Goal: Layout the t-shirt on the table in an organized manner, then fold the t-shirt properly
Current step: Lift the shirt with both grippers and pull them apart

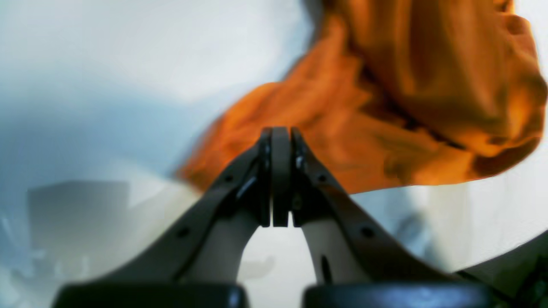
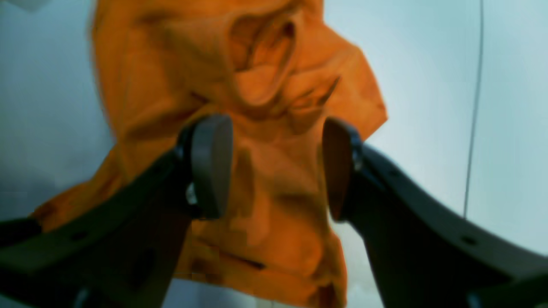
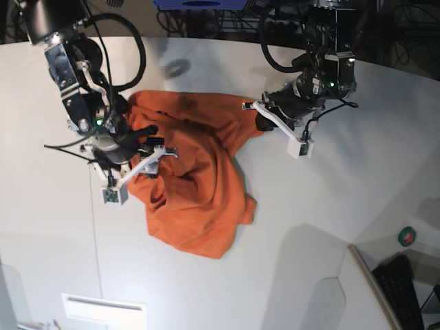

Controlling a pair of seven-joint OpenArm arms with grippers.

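The right claw (image 2: 276, 167) gapes wide over the crumpled orange t-shirt (image 3: 196, 182) heaped on the white tabletop (image 3: 323, 213), while the left claw (image 1: 280, 175) is pressed closed, empty, at the shirt's edge.

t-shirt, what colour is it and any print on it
Plain bright orange t-shirt, no print visible; clearest in the base view.

Plain bright orange t-shirt (image 3: 192, 185) (no print) on white table (image 3: 323, 206) w/ thin dark seam.
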